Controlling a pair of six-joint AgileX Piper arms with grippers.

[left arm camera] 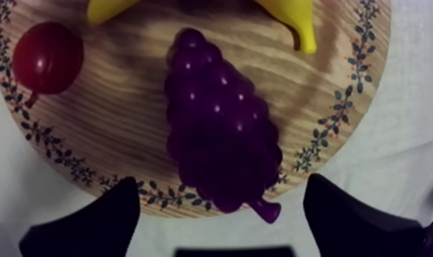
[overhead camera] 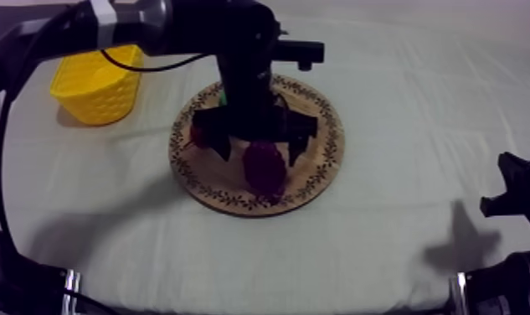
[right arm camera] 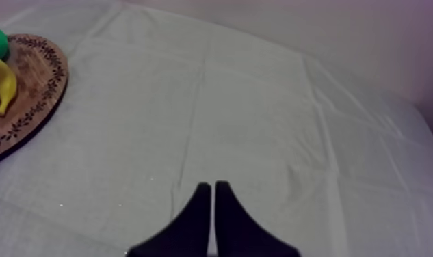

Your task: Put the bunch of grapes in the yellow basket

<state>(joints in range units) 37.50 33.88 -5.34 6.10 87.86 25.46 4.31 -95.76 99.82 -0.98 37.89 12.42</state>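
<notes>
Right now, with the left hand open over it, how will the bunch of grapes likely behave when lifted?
The bunch of grapes looks moulded in one glossy piece, so it probably lifts stiffly, not floppily. Its bumpy, shiny surface may slip in the left hand. Lying flat on the wooden board, tapered and lumpy, it seems unlikely to roll.

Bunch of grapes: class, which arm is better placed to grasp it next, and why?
Left. The left gripper, open, hangs over the bunch of grapes on the wooden board; the right gripper, shut, sits well away.
</notes>
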